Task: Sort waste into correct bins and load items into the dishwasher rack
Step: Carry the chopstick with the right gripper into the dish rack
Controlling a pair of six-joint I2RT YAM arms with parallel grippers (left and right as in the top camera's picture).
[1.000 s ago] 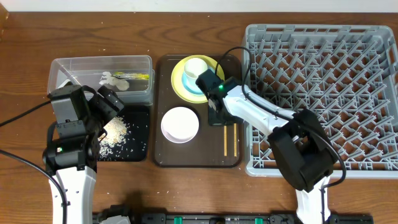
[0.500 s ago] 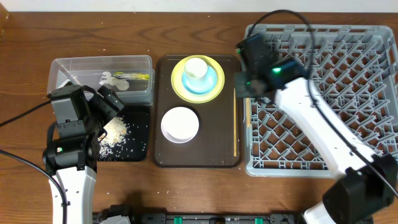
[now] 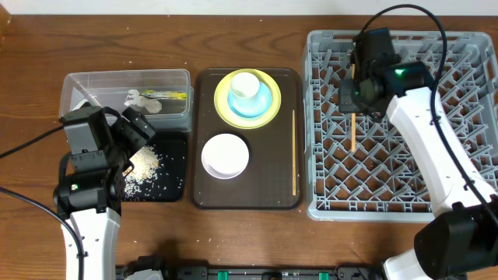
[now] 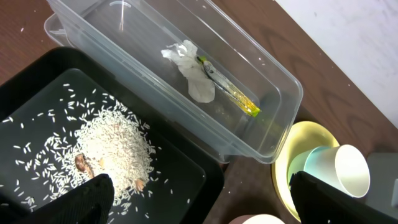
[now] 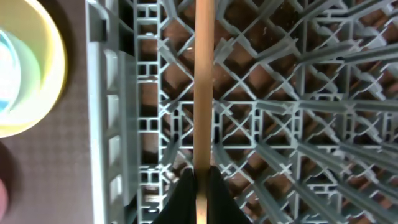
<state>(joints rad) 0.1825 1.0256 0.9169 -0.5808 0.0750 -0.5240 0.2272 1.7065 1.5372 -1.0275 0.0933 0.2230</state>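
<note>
Wooden table point(image 3: 233, 233); clamped right tool point(image 3: 352, 107) covers the middle of its chopstick point(image 3: 352, 134).

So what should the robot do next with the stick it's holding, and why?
Probably lower it a little and open the fingers. The right gripper is shut on one chopstick, and that chopstick hangs over the dishwasher rack, near its left side, so it likely only needs setting down. The other chopstick lies on the brown tray, waiting its turn.
</note>
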